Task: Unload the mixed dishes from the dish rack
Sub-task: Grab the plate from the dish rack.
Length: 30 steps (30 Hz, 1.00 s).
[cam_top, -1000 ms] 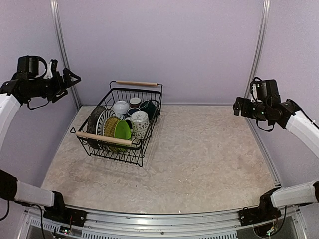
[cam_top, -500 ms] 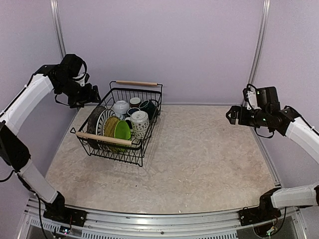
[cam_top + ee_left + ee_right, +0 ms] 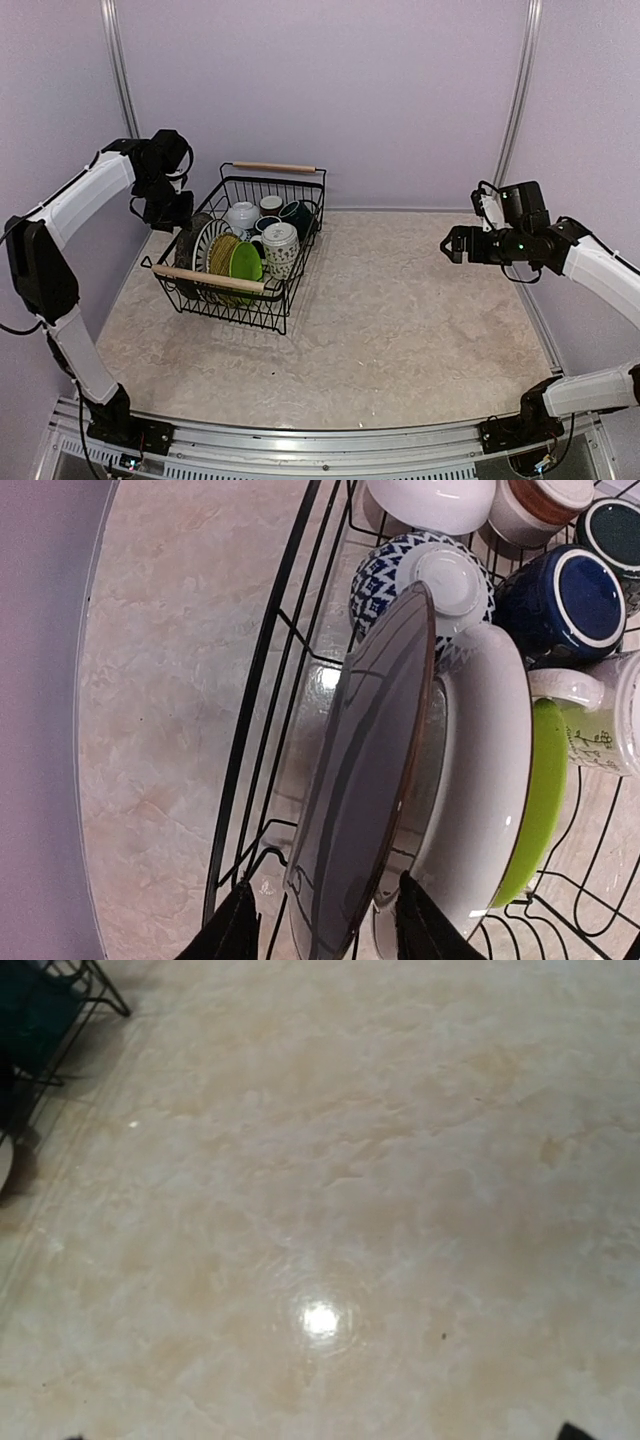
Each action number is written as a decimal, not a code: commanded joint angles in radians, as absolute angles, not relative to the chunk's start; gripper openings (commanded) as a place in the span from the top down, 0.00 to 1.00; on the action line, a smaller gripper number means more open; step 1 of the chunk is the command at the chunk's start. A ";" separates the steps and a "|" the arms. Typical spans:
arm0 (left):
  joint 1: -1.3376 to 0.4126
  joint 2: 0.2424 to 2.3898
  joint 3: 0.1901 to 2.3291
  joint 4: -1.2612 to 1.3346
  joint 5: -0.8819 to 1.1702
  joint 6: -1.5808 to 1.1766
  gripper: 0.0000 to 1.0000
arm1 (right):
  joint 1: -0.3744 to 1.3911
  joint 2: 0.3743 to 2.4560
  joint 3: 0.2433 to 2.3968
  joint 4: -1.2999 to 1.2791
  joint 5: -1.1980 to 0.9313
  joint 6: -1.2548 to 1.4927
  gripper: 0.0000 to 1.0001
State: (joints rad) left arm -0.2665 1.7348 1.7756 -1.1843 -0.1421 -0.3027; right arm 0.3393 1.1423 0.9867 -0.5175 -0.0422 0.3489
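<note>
The dish rack [image 3: 268, 306] is a black wire basket with sloped sides and a pale wooden bar handle at each end. It sits on the left half of the beige marbled table [image 3: 420, 330], towards the back and turned slightly.

Inside it, plates stand on edge along the left side. First comes a glossy dark plate [image 3: 370, 770] with a thin brown rim, then a white plate [image 3: 490, 780] close behind it. A woven yellow plate [image 3: 222, 252] and a lime green plate [image 3: 541, 800] follow. A patterned white mug [image 3: 612, 730] with a leafy print stands just beside the green plate.

Behind the plates you have an upturned blue-and-white bowl [image 3: 420, 580], a plain white bowl [image 3: 430, 500], a small cup [image 3: 535, 505] with a reddish band and a dark blue mug [image 3: 565, 595].

Your left gripper [image 3: 325, 935] hangs over the rack's left side. Its fingers [image 3: 238, 930] are parted and straddle the upper edge of the dark plate, with a gap showing, so nothing is grasped.

Your right gripper [image 3: 452, 245] hovers well apart over bare table on the right, spread wide and empty.
</note>
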 commanded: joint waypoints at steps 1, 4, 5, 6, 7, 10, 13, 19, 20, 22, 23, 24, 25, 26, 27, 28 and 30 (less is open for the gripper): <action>-0.244 1.809 1.785 -1.190 -0.158 -0.256 0.60 | 0.357 1.127 0.965 -0.484 -0.064 0.336 0.00; -0.231 1.846 1.791 -1.186 -0.167 -0.237 0.69 | 0.360 1.131 0.973 -0.490 -0.065 0.334 0.01; -0.228 1.851 1.787 -1.175 -0.159 -0.229 0.69 | 0.360 1.132 0.975 -0.493 -0.063 0.334 0.01; -0.225 1.853 1.778 -1.154 -0.142 -0.220 0.69 | 0.363 1.132 0.973 -0.492 -0.063 0.336 0.01; -0.224 1.853 1.774 -1.145 -0.132 -0.215 0.69 | 0.364 1.131 0.971 -0.488 -0.062 0.336 0.01; -0.222 1.862 1.768 -1.120 -0.127 -0.201 0.76 | 0.368 1.129 0.961 -0.474 -0.070 0.340 0.02; -0.223 1.884 1.773 -1.117 -0.142 -0.180 0.84 | 0.375 1.131 0.964 -0.468 -0.074 0.340 0.02; -0.245 1.895 1.768 -1.114 -0.162 -0.143 0.94 | 0.383 1.132 0.980 -0.474 -0.073 0.336 0.02; -0.250 1.893 1.767 -1.114 -0.165 -0.138 0.95 | 0.384 1.131 0.982 -0.480 -0.071 0.336 0.02; -0.263 1.892 1.769 -1.116 -0.183 -0.130 0.99 | 0.388 1.123 0.981 -0.482 -0.067 0.336 0.02; -0.269 1.891 1.770 -1.120 -0.198 -0.125 1.00 | 0.389 1.117 0.975 -0.479 -0.065 0.338 0.02; -0.275 1.889 1.768 -1.121 -0.212 -0.121 1.00 | 0.389 1.109 0.966 -0.473 -0.064 0.339 0.02; -0.282 1.883 1.765 -1.122 -0.225 -0.118 1.00 | 0.390 1.104 0.956 -0.467 -0.064 0.341 0.02; -0.288 1.877 1.762 -1.121 -0.237 -0.115 1.00 | 0.390 1.103 0.951 -0.464 -0.064 0.344 0.02; -0.291 1.873 1.758 -1.121 -0.248 -0.113 1.00 | 0.390 1.104 0.950 -0.463 -0.064 0.345 0.02; -0.294 1.864 1.756 -1.120 -0.255 -0.113 1.00 | 0.389 1.107 0.951 -0.466 -0.063 0.345 0.02; -0.298 1.852 1.756 -1.120 -0.261 -0.112 1.00 | 0.390 1.113 0.958 -0.472 -0.064 0.346 0.02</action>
